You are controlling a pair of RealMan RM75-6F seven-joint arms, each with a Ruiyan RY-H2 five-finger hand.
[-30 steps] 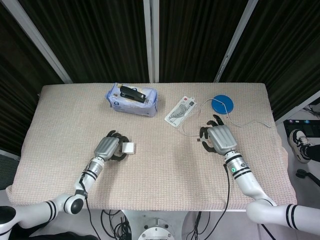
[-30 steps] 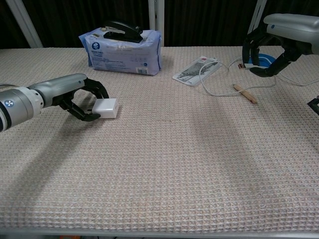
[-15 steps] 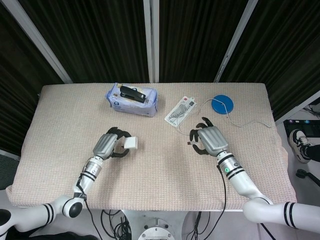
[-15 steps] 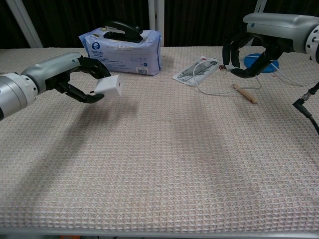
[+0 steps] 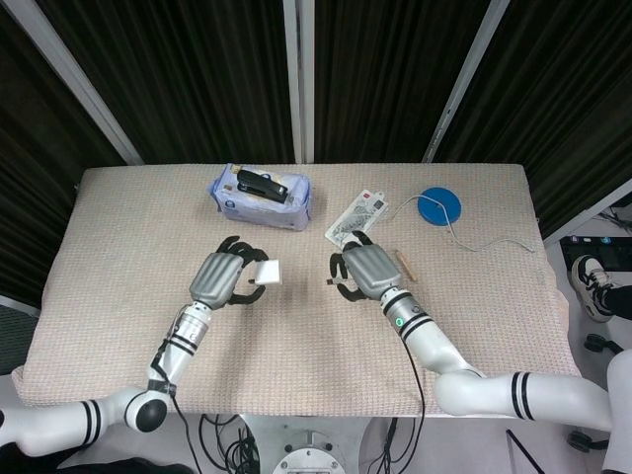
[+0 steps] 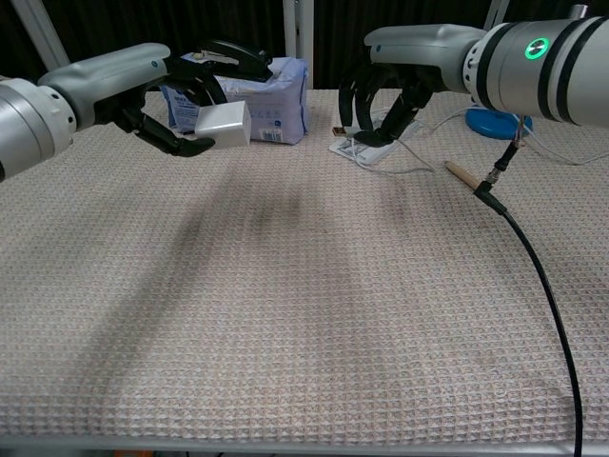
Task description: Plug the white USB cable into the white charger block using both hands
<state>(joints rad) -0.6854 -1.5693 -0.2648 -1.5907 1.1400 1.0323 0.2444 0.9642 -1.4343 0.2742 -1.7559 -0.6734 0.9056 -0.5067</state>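
Left hand (image 6: 157, 90) grips the boxy white charger block (image 6: 224, 125); right hand (image 6: 385, 90) pinches the cable plug (image 6: 339, 129).

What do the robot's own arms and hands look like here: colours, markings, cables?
Both hands, left hand and right hand, have silver-grey backs with black fingers. White forearms carry black bands; the right wrist shows a green light and a black cable trails from it.
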